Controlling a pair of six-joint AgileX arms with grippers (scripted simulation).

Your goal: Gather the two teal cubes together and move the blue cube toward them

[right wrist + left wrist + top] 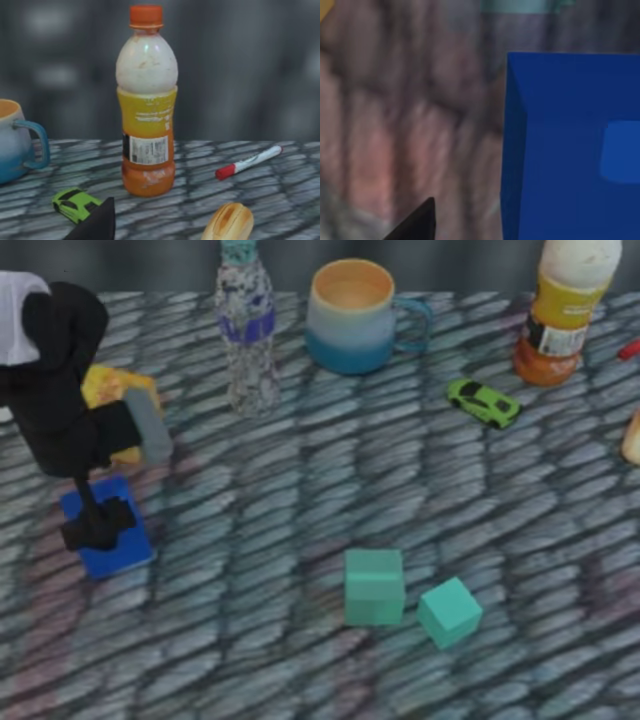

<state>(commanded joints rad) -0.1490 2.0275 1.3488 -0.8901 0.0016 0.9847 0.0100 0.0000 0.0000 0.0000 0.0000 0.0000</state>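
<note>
Left end effector (97,523) sits on the blue cube (110,540); grip indiscernible, no writing legible.

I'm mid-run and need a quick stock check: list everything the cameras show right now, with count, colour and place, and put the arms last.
larger teal cube: 1, teal, front centre of the table
smaller teal cube: 1, teal, just right of the larger one
blue cube: 1, royal blue, front left, under the left gripper
yellow cube: 1, yellow, left side, partly hidden by the arm
clear bottle: 1, clear with purple label, back left of centre
mug: 1, blue and white, back centre
toy car: 1, green, right of centre
orange bottle: 1, orange, back right
marker: 1, white with red cap, far right
bread roll: 1, tan, right edge
left gripper: over the blue cube
right gripper: only a dark tip shows in its wrist view
</note>
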